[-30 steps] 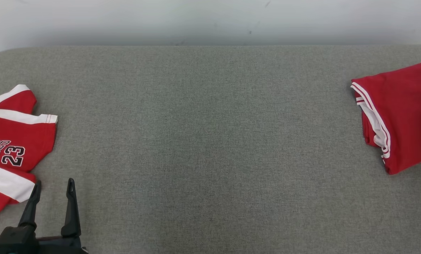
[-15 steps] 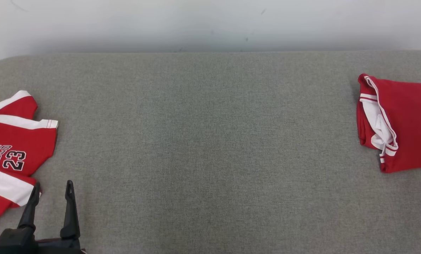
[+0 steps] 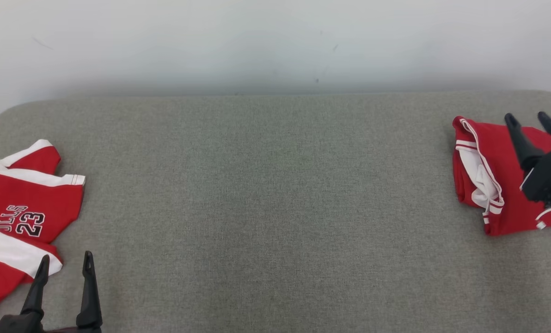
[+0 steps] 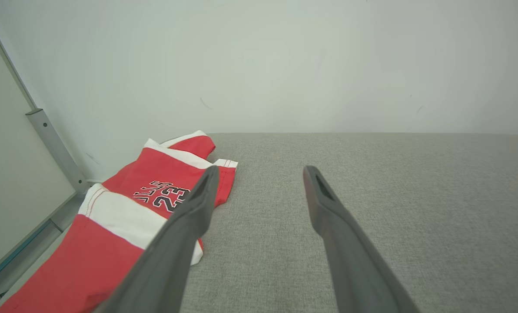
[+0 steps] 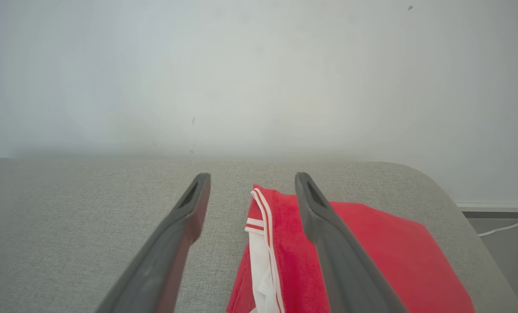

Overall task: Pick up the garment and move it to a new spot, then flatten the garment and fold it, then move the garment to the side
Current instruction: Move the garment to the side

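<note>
The garment (image 3: 497, 185) is a red piece with white trim. It lies folded near the right end of the grey padded table (image 3: 275, 185), and it also shows in the right wrist view (image 5: 372, 252). My right gripper (image 3: 527, 118) hangs just over it, open, with nothing between its fingers (image 5: 251, 178). My left gripper (image 3: 66, 257) stands open at the lower left over bare table (image 4: 261, 169), holding nothing.
A second red-and-white jersey (image 3: 26, 203) printed with 23 lies spread at the table's left end, beside my left gripper (image 4: 167, 169). A pale wall (image 3: 275, 41) runs behind the table. The table's far corners are rounded.
My right gripper has opened and let go of the folded garment, which now rests on the table. The gripper has come into the head view. The head camera has tilted, shifting the whole picture down.
</note>
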{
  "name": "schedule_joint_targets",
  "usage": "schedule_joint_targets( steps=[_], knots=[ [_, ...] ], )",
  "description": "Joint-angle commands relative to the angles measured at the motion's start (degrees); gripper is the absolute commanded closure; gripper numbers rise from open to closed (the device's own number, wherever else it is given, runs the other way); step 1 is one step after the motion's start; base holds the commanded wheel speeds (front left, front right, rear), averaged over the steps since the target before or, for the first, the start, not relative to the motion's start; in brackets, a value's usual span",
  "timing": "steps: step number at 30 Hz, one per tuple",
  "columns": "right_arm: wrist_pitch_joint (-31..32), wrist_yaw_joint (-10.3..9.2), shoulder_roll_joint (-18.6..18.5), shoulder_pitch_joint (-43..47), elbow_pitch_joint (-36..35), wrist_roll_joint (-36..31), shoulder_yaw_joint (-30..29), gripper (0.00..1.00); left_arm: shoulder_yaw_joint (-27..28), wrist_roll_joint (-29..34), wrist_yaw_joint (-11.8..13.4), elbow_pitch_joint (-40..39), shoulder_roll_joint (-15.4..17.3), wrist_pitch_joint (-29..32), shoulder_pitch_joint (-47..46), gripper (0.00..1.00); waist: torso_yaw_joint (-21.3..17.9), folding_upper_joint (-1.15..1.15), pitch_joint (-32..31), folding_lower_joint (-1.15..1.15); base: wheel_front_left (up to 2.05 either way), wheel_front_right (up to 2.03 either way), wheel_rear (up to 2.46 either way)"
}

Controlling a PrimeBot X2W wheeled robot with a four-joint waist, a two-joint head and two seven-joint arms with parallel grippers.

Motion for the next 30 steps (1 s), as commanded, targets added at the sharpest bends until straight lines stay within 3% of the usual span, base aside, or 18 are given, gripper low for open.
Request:
schedule_joint_targets(
  steps=[1, 8, 19, 30],
  knots=[
    [-2.19, -0.04, 0.16, 1.62, -0.51, 0.51, -0.51, 0.0, 0.26, -0.74, 0.15, -0.24, 0.49, -0.32, 0.79, 0.0, -0.23, 0.0, -1.16, 0.0, 0.0, 0.0, 0.0],
    [-6.59, -0.04, 3.22, 7.72, -3.74, -3.29, -3.72, 0.0, 0.21, -0.86, 0.75, -0.69, 0.66, 0.0, 2.19, 0.0, -0.44, 0.0, -3.12, 0.0, 0.0, 0.0, 0.0],
    [-6.62, -0.04, 11.86, 24.37, -19.71, -21.73, -26.04, 0.0, 1.46, -2.22, 2.18, -1.6, 1.01, 0.51, 6.28, 0.0, -1.79, 0.0, -7.02, 0.0, 0.0, 0.0, 0.0],
    [-6.61, -0.04, 18.53, 37.19, -30.39, -35.48, -36.81, 0.0, 1.77, -2.97, 2.82, -2.55, 1.39, 0.52, 8.05, 0.0, -2.17, 0.0, -8.54, 0.0, 0.0, 0.0, 0.0]
  ],
)
